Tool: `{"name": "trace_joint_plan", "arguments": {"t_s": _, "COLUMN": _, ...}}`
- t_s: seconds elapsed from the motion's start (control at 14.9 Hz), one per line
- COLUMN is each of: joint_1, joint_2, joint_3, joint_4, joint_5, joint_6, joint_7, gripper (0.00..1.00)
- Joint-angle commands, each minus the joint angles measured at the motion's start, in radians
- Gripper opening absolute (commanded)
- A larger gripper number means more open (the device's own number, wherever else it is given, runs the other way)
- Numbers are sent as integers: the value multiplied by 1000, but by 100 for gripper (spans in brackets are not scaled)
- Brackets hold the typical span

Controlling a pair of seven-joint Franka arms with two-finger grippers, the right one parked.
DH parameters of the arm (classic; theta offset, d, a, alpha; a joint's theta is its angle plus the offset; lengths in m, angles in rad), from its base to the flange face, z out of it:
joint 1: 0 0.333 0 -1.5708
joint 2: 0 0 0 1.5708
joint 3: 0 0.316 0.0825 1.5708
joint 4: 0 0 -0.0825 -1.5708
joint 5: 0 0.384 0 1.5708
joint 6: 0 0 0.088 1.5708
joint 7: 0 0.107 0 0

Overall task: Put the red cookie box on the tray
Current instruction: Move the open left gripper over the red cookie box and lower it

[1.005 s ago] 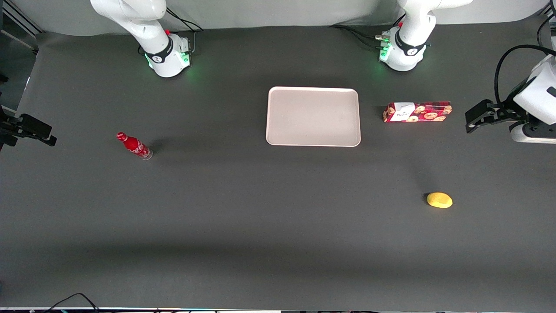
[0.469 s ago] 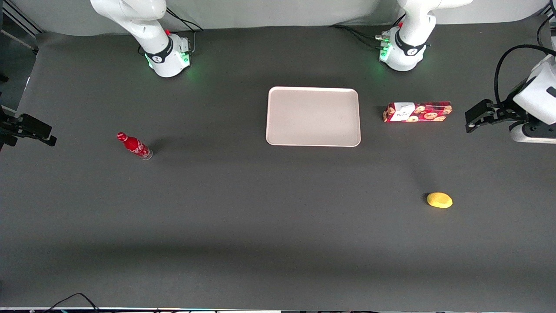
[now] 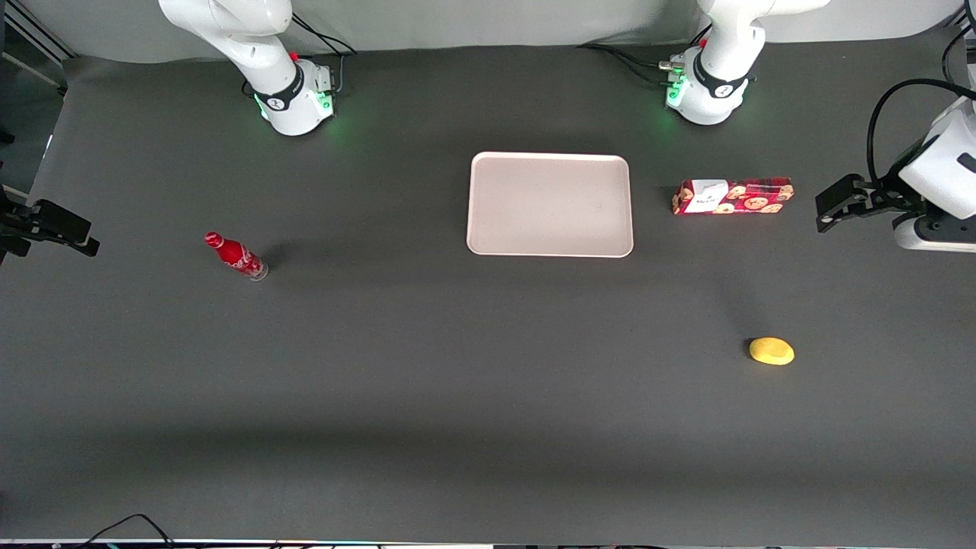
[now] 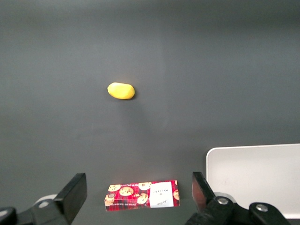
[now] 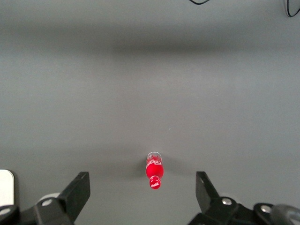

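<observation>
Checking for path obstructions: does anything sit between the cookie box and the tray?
Nothing visible does. The red cookie box lies beside the tray with bare table between them. The open tool hangs above the box, touching nothing.

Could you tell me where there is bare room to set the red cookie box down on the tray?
The whole tray is bare inside its rim, so any spot fits. The red cookie box lies apart beside it, toward the working arm's end. The end effector, open, hangs above the box. A yellow object lies nearer the camera.
</observation>
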State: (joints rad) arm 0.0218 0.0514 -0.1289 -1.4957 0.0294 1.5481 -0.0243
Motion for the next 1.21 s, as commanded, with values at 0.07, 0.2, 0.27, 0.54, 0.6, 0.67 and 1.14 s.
{"name": "trace_joint_plan", "arguments": {"t_s": 0.07, "joint_1": -11, "joint_2": -5, "joint_3": 2, "joint_4": 0, "joint_5": 15, "joint_6": -51, "joint_7": 348, "gripper": 100}}
{"name": "trace_joint_plan", "arguments": {"t_s": 0.2, "joint_1": -2, "joint_2": -7, "joint_3": 11, "joint_4": -38, "joint_5": 15, "joint_6": -56, "joint_7": 499, "gripper": 100}}
{"name": "trace_joint_plan", "arguments": {"t_s": 0.27, "joint_1": 1, "joint_2": -10, "joint_3": 11, "joint_4": -60, "joint_5": 15, "joint_6": -57, "joint_7": 548, "gripper": 100}}
{"name": "trace_joint_plan", "arguments": {"t_s": 0.54, "joint_1": 7, "joint_2": -48, "joint_3": 11, "joint_4": -168, "joint_5": 63, "joint_6": -48, "joint_7": 728, "gripper": 100}}
{"name": "trace_joint_plan", "arguments": {"t_s": 0.6, "joint_1": 12, "joint_2": -83, "joint_3": 11, "joint_4": -223, "joint_5": 64, "joint_6": -31, "joint_7": 762, "gripper": 100}}
{"name": "trace_joint_plan", "arguments": {"t_s": 0.67, "joint_1": 26, "joint_2": -128, "joint_3": 9, "joint_4": -297, "joint_5": 64, "joint_6": 4, "joint_7": 797, "gripper": 100}}
{"name": "trace_joint_plan", "arguments": {"t_s": 1.14, "joint_1": 49, "joint_2": -337, "joint_3": 54, "joint_4": -748, "joint_5": 63, "joint_6": 334, "joint_7": 1136, "gripper": 100}}
